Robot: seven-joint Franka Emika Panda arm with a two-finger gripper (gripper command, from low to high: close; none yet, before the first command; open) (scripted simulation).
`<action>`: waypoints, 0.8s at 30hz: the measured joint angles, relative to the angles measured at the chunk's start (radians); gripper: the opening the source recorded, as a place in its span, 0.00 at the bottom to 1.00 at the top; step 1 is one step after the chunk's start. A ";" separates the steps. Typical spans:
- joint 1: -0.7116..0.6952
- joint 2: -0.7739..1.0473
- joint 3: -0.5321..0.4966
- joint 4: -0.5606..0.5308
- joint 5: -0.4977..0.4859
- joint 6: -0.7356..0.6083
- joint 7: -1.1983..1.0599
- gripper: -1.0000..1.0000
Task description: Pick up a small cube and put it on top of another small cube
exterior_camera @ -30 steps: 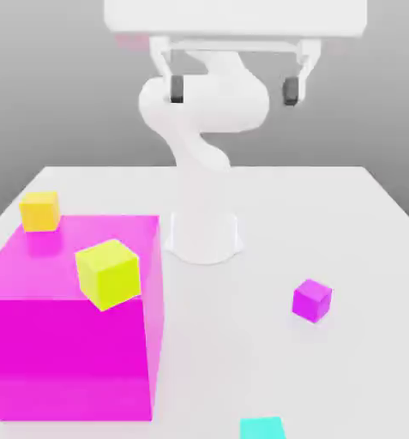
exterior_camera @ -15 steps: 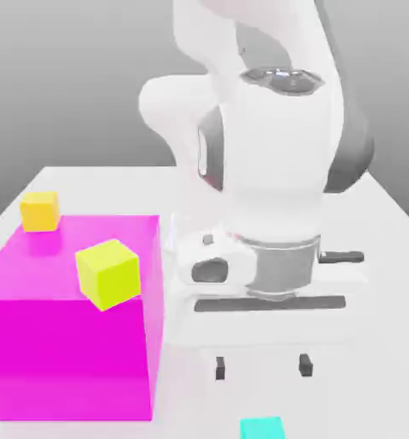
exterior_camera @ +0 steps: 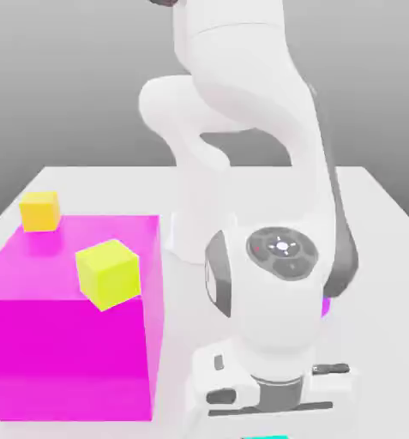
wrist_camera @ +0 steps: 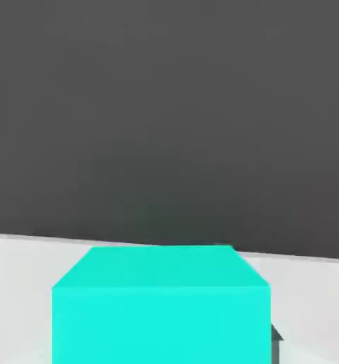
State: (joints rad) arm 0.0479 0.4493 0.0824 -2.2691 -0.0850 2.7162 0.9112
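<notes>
The small cyan cube point(wrist_camera: 161, 306) sits large and close in the hand view, resting on the white table. In the exterior view only a thin strip of the cyan cube point(exterior_camera: 266, 436) shows at the front edge, directly under my gripper's white hand point(exterior_camera: 272, 394), which hangs low over it. The small purple cube point(exterior_camera: 327, 305) is almost wholly hidden behind the arm; just a sliver peeks out to the right of the arm in the exterior view.
A huge magenta block point(exterior_camera: 70, 326) stands at the exterior view's left, close beside the arm. One yellow cube point(exterior_camera: 109, 273) leans at its top front edge, another yellow cube point(exterior_camera: 40, 210) sits at its far corner. The white table point(exterior_camera: 387, 223) extends to the right.
The arm has swung down from high above the table to just over the cyan cube at the front. It now covers the purple cube that showed a second ago.
</notes>
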 joint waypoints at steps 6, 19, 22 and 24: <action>0.021 -0.209 0.084 -0.134 0.039 -0.077 -0.115 0.00; 0.306 -0.684 0.228 -0.599 0.271 -0.080 -0.633 0.00; 0.405 -0.791 0.226 -0.707 0.311 -0.080 -0.743 0.00; 0.430 -0.793 0.230 -0.742 0.315 -0.045 -0.774 0.00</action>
State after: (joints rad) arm 0.4784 -0.3435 0.3126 -3.0116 0.2298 2.6711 0.1371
